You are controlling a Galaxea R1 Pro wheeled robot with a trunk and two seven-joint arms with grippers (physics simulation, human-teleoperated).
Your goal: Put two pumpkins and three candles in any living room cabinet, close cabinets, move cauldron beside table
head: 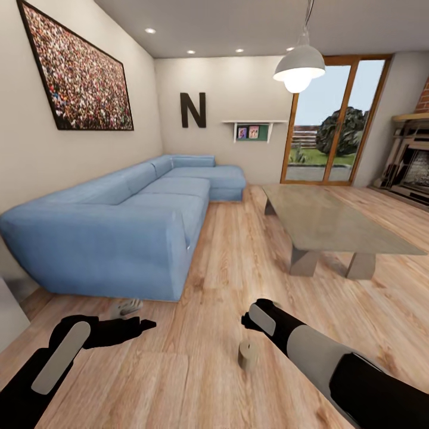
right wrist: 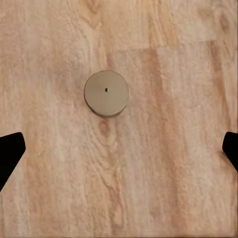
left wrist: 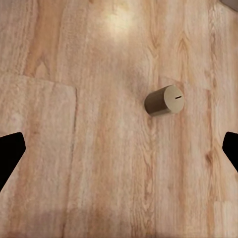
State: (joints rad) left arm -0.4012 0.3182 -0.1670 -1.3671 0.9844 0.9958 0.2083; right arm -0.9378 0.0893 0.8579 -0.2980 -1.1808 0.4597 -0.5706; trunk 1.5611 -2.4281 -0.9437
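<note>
Candle: short beige-grey cylindrical candle (head: 248, 354) stood on plank floor (head: 238, 250), 6 o'clock
Right gripper (right wrist: 119, 148): fingers apart, above candle
Left gripper (left wrist: 119, 148): fingers apart, empty

The fireplace (head: 417, 164) was cut off by the head view's right edge. Both pairs of fingers (left wrist: 10, 151) (right wrist: 10, 151) were cropped to dark tips in the wrist views. A pale object (head: 126, 307) by the sofa (head: 119, 232) was too blurred to identify.

Beige stubby candle (head: 248, 354) upright on the plank floor; grey-green table (head: 333, 223) well apart
</note>
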